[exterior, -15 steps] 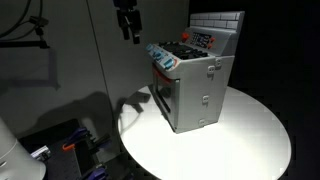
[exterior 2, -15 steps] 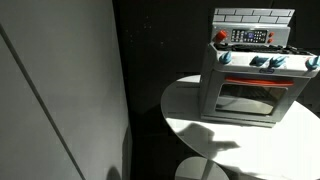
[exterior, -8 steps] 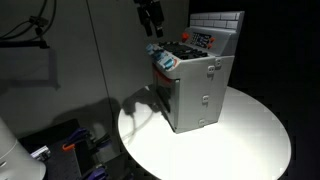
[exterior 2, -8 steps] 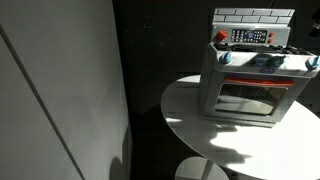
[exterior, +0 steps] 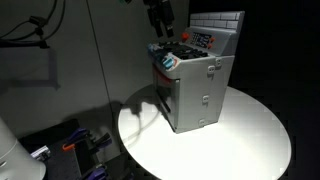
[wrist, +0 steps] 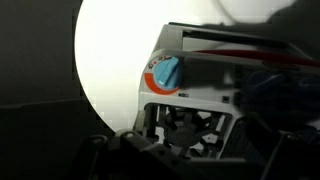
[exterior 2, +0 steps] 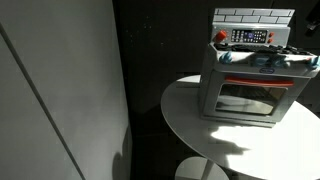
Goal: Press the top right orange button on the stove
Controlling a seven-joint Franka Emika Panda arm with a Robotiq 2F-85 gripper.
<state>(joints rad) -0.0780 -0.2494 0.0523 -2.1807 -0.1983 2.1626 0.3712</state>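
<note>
The stove (exterior: pixel 197 88) is a small grey toy oven on a round white table (exterior: pixel 250 135). It has a white brick-pattern back panel, blue knobs along the front and small orange-red buttons (exterior: pixel 184 38) on the control panel. In an exterior view (exterior 2: pixel 255 78) an orange-red button (exterior 2: pixel 221 36) shows at the panel's left end. My gripper (exterior: pixel 160 22) hangs from above, just over the stove's front knob edge, touching nothing. The wrist view looks down on a blue knob (wrist: pixel 165 72) and a black burner (wrist: pixel 190 125). My fingers are dark blurs there, but they are apart; how far they are open is unclear.
The table (exterior 2: pixel 190 112) ends close around the stove, with a dark drop beyond its rim. A grey wall panel (exterior 2: pixel 60 90) stands beside it. Clamps with orange parts (exterior: pixel 70 146) sit on the black stand by my base. A white object (exterior: pixel 15 155) sits at the lower corner.
My gripper has moved sideways from above the table's edge towards the stove and now hangs over its front knobs. The stove has not moved.
</note>
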